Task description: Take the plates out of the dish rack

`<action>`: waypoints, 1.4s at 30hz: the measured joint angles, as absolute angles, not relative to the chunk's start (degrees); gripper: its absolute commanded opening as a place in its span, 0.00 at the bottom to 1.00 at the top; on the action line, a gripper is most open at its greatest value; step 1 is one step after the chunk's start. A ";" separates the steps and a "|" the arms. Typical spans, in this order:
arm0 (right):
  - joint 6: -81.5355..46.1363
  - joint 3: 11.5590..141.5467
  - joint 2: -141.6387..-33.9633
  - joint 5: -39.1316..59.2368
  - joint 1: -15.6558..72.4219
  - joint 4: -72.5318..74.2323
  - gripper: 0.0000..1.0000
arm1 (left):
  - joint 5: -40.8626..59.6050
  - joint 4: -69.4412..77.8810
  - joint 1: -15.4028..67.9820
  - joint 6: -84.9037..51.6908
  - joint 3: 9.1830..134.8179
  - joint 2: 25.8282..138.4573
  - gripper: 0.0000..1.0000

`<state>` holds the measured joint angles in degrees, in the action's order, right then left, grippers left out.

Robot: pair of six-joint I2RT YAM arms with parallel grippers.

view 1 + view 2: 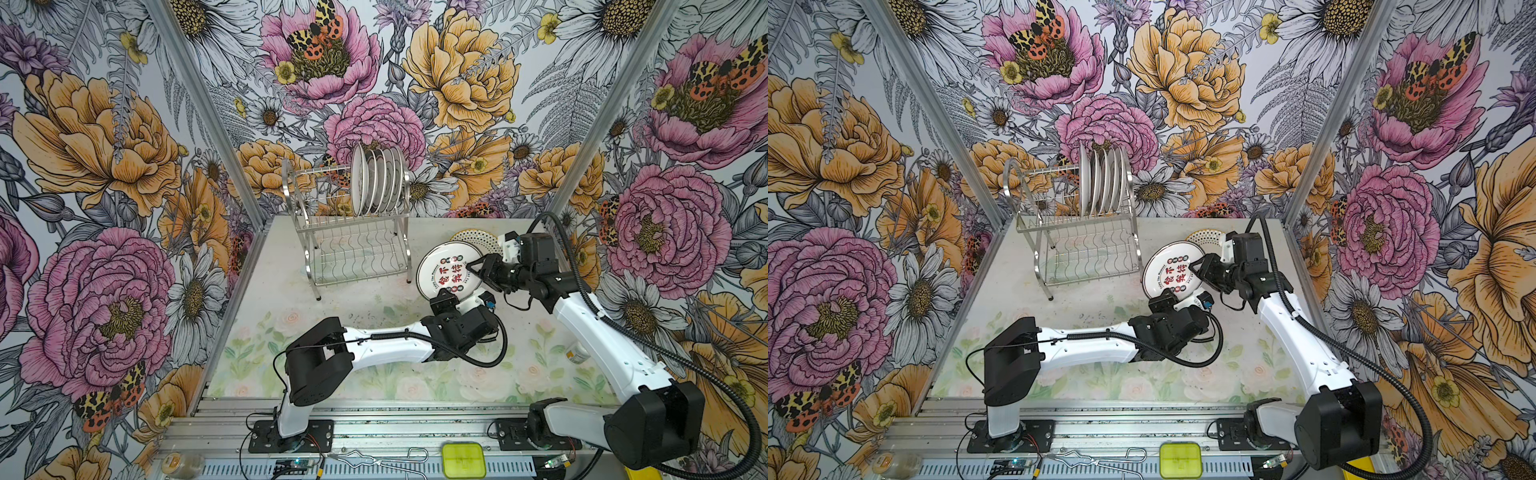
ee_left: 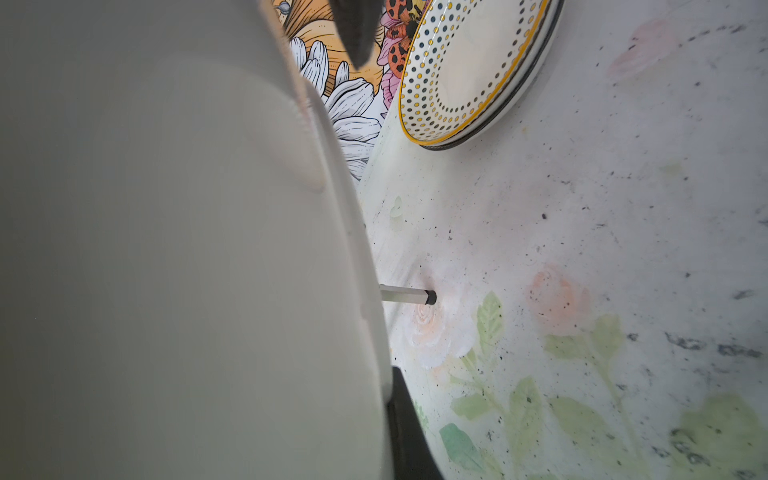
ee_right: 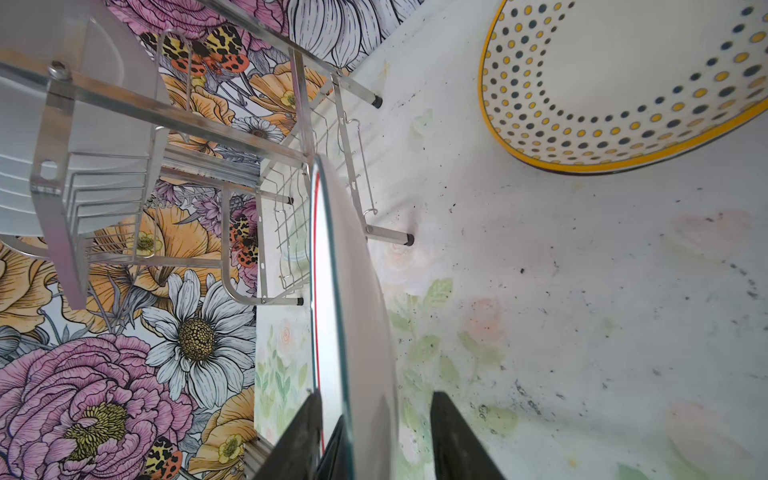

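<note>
A white plate with red and black Chinese characters is held tilted above the table, right of the dish rack. My left gripper is shut on its lower rim; its back fills the left wrist view beside one black finger. My right gripper straddles the plate's right rim, open, with a gap at one finger. Several plates stand upright in the rack's upper tier. A dotted, yellow-edged plate lies on a dark-rimmed one.
The rack's lower tier holds no plates, and its front right leg stands close to the held plate. A small white bottle stands under the right arm. On the front rail lie a yellow-green box and a wire tool.
</note>
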<state>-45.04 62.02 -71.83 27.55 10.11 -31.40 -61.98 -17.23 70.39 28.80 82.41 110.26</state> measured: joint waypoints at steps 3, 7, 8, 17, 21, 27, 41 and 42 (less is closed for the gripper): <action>-44.86 61.23 -72.10 27.53 10.11 -30.89 0.29 | -61.98 -17.23 70.39 28.95 82.41 110.26 0.00; -45.10 60.64 -72.14 28.45 10.17 -29.47 0.11 | -61.93 -17.32 70.39 29.28 82.39 110.26 0.00; -45.47 60.58 -72.14 28.27 10.22 -29.21 0.08 | -62.43 -17.37 70.39 29.76 82.37 110.26 0.00; -46.33 58.41 -72.77 29.95 10.15 -27.38 0.00 | -63.77 -16.49 70.65 30.92 81.41 110.19 0.41; -46.33 57.89 -72.77 30.09 9.85 -27.11 0.00 | -63.33 -15.46 70.65 29.23 81.14 108.68 0.66; -47.31 57.87 -72.55 31.07 8.27 -26.52 0.00 | -59.27 -18.72 70.65 25.50 80.55 103.11 0.91; -46.00 55.53 -74.00 28.84 2.15 -25.58 0.00 | -48.69 -29.82 66.48 10.83 79.85 88.36 0.99; -45.95 55.00 -74.00 28.77 2.17 -25.61 0.00 | -47.40 -30.26 65.17 9.37 79.96 87.29 0.99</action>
